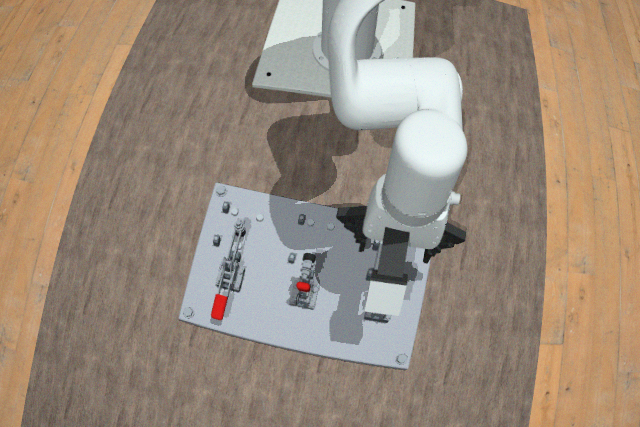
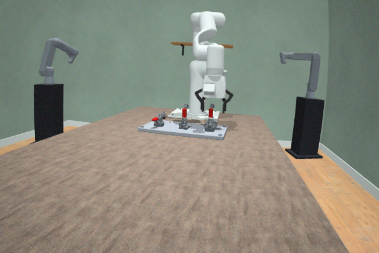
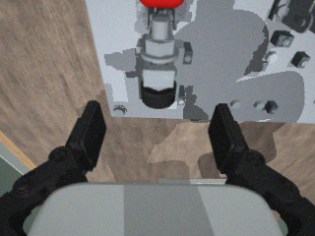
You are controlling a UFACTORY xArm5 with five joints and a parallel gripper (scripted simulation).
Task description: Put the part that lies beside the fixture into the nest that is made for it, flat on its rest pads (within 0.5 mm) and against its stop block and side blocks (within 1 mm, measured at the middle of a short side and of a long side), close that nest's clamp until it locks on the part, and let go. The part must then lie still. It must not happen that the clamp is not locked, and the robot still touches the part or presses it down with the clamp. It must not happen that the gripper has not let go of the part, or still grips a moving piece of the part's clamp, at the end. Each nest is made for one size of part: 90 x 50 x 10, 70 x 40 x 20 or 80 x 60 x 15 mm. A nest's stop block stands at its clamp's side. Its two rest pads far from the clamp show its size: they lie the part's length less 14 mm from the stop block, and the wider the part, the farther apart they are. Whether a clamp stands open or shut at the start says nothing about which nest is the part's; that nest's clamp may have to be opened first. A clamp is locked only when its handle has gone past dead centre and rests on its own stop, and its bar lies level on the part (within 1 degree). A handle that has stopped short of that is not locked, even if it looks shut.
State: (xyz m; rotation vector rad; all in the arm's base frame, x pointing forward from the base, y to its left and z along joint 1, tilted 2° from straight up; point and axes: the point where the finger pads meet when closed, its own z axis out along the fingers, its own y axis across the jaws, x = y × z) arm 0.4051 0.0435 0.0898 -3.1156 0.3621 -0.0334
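gripper [image 3: 157, 117]: spread wide, nothing between the fingers, hanging above the edge of the fixture plate [image 1: 258, 320] at the right-hand nest
right clamp [image 3: 158, 74]: in front of the gripper, red handle [image 2: 211, 112] upright
middle clamp [image 1: 305, 288]: red handle up too
left clamp [image 1: 231, 262]: red handle [image 1: 219, 306] laid flat, lower left of the plate
part: not visible in any view, can't tell where it lies
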